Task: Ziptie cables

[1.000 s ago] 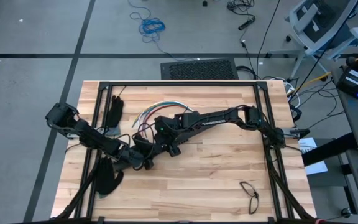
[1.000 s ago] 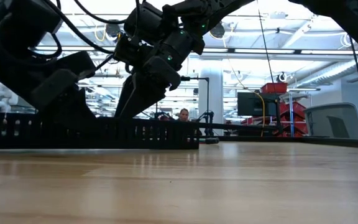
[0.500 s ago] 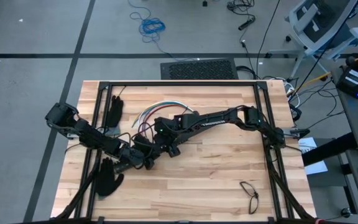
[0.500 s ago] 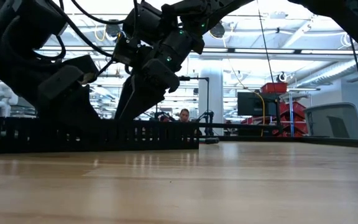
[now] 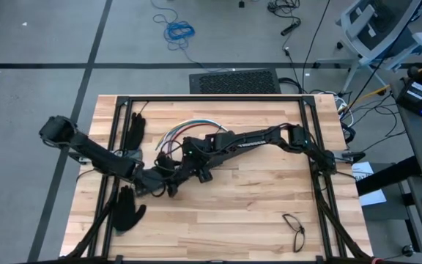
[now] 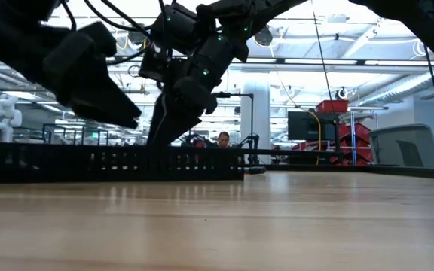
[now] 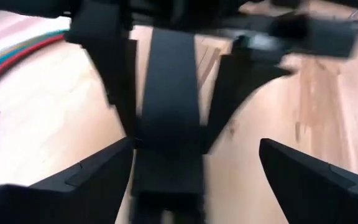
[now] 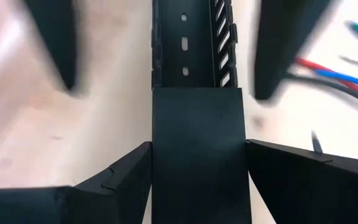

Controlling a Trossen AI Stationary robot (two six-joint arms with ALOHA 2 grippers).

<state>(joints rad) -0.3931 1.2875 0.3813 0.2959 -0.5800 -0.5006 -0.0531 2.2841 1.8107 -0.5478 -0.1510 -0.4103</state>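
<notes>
The cables [image 5: 189, 126], a loose bundle of red, blue, white and green wires, lie on the wooden table behind both grippers; they also show in the wrist views [image 7: 11, 56] [image 8: 334, 74]. A long black slotted bar [image 8: 191, 43] runs between the grippers, and its lower edge lies along the table [image 6: 126, 162]. My right gripper [image 8: 197, 146] is shut on it. My left gripper [image 7: 194, 146] hangs open above the bar [image 6: 108, 98], one finger on each side. My right gripper pinches the bar's flat, closed stretch [image 8: 197, 124] between its two fingers, one on each long edge. The fingers slant down from the table's right and lie across the bar. In the low view the bar stays level on the table.
Two black gloves lie at the left, one far [image 5: 136, 128] and one near [image 5: 127, 213]. A thin dark loop [image 5: 294, 229] lies at the near right. Black frame rails [image 5: 313, 125] run along the table's edges. Bare wood spreads across the near middle [image 5: 233, 213].
My left gripper has risen from the slotted bar and now hangs clear above it. The arm behind it has drawn back toward the table's left edge. The bar has stayed where it was.
</notes>
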